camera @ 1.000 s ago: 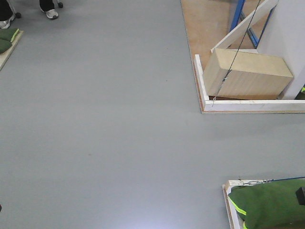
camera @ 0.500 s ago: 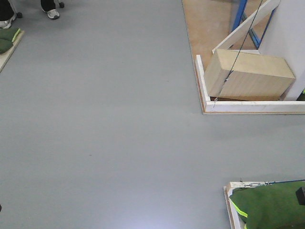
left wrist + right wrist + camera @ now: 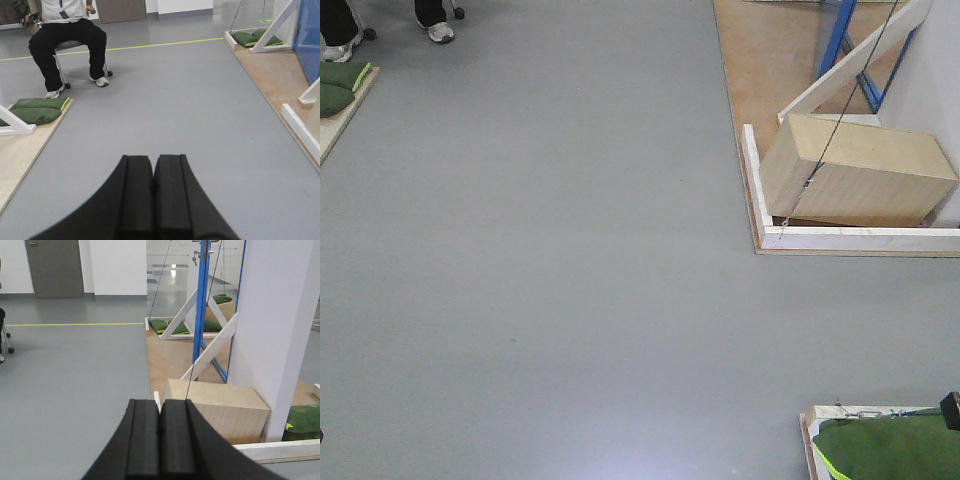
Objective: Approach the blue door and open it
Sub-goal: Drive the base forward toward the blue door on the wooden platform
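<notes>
Ahead and to the right in the right wrist view, the blue door point(image 3: 202, 310) stands edge-on on a plywood platform point(image 3: 167, 357). It is behind a pale wooden box point(image 3: 220, 407) and just beside a white wall panel point(image 3: 275, 330), and a white slanted brace point(image 3: 212, 350) leans across its lower part. Both grippers are well apart from it, over the gray floor point(image 3: 540, 250). The left gripper point(image 3: 154, 165) is closed, pads touching with nothing between them, and the right gripper point(image 3: 161, 407) likewise. A seated person point(image 3: 67, 35) shows in the left wrist view.
</notes>
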Controlling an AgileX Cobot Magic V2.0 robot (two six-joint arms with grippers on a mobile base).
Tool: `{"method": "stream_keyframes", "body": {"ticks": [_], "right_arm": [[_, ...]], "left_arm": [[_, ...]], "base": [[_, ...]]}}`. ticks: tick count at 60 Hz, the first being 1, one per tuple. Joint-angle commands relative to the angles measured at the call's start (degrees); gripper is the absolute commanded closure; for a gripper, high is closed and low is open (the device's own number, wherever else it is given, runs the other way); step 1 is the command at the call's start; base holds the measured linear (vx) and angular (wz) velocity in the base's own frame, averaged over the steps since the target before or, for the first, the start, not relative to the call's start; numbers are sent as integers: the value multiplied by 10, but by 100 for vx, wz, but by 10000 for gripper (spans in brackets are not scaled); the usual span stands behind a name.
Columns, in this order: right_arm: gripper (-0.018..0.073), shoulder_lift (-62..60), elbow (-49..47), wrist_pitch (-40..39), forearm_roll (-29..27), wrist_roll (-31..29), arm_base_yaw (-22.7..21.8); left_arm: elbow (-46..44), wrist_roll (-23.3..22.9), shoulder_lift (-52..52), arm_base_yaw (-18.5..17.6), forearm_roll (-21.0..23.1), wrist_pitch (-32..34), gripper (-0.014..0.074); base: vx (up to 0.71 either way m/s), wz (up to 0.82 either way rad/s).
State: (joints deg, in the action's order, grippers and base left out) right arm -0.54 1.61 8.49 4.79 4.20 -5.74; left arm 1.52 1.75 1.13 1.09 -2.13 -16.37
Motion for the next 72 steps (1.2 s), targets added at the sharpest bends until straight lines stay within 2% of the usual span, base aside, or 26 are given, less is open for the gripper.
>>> {"method": "stream_keyframes", "body": {"ticks": [1,29,72], "right_arm": [[557,-10,12,-47,7,-3,0],[557,-10,12,-47,7,-3,0],[557,-10,12,-47,7,-3,0]], "left_arm": [[3,-1,4,-2,4,48,526],[3,-1,4,-2,4,48,526],[3,-1,4,-2,4,48,526]], "base": [[10,-10],[14,-15],[27,4]]}}
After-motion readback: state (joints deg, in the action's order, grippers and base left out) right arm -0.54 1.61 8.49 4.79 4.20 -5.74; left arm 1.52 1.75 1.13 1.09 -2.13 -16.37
